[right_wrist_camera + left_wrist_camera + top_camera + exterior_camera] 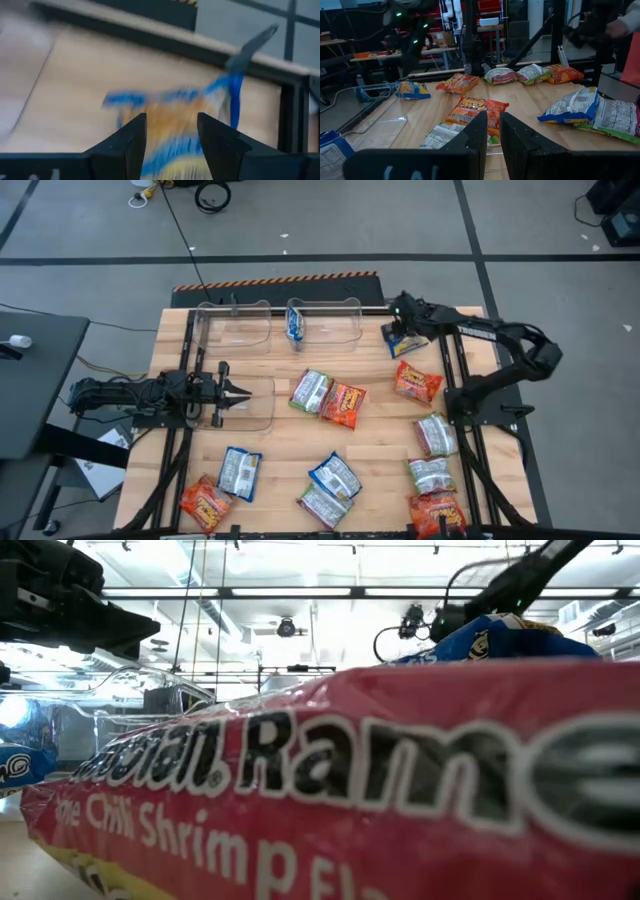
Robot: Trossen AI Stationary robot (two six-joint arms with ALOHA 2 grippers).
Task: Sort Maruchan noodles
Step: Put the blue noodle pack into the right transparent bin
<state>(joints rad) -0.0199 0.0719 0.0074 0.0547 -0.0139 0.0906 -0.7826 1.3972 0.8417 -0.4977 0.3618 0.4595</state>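
My right claw (402, 335) reaches across the far right part of the table (380, 435), its arm bent back toward the right edge, and its fingers stand apart on either side of a blue-and-yellow packet (175, 125) that lies on the wood under it; from the blur of my right wrist view I cannot tell whether the fingers press it. My left claw (243, 392) is held raised and level at the left side, pointing toward the middle, its fingers (470, 135) close together with a narrow gap and nothing between them, tips over a clear bin (255, 405). From above I see two more clear bins (235, 325) along the far edge, one with a blue packet (297, 325) standing in it, and the other Maruchan noodles (328, 398) spread over the table: a green-and-white one touching an orange-red one at the centre, an orange-red packet (416, 382) near my right arm, more green-and-white and orange-red ones down the right side, blue and orange-red ones along the near edge. The low view shows none of that layout; a pinkish-red wrapper (380, 800) fills its lower part, and there I read "Ramen" and "Chili Shrimp". My left wrist view shows the packets lying flat, one blue packet (570, 106) turned to its printed back, and a person's hand at the far right beyond the table.
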